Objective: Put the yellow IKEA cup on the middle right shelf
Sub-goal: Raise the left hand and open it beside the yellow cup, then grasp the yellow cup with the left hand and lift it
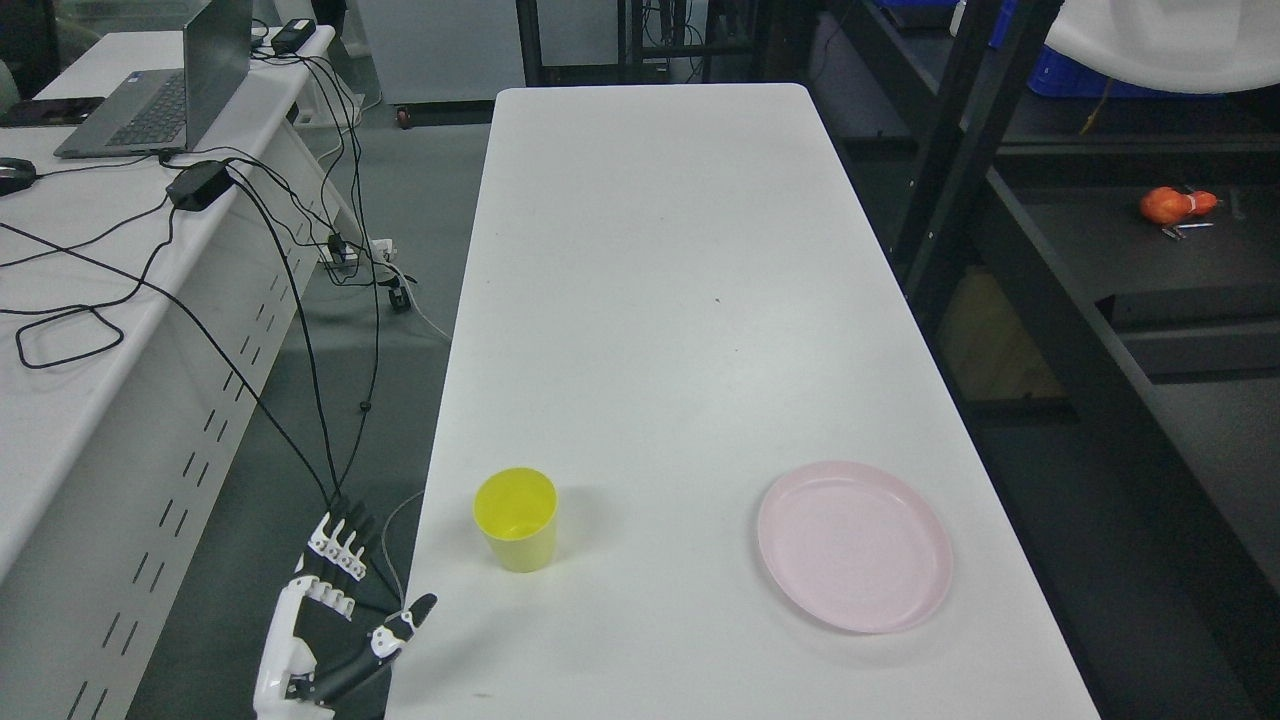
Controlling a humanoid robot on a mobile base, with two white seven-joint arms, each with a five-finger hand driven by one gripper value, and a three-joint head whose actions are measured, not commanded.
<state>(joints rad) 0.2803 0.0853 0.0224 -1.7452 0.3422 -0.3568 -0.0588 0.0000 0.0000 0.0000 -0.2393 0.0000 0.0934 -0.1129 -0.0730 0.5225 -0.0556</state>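
Left hand [335,610] beside upright, empty yellow cup [516,519]

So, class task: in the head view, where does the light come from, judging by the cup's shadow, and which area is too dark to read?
Head view: the yellow cup casts a soft shadow to its right, suggesting light from the left; the white table is bright and evenly lit; the shelf on the right is dim, detail lost.
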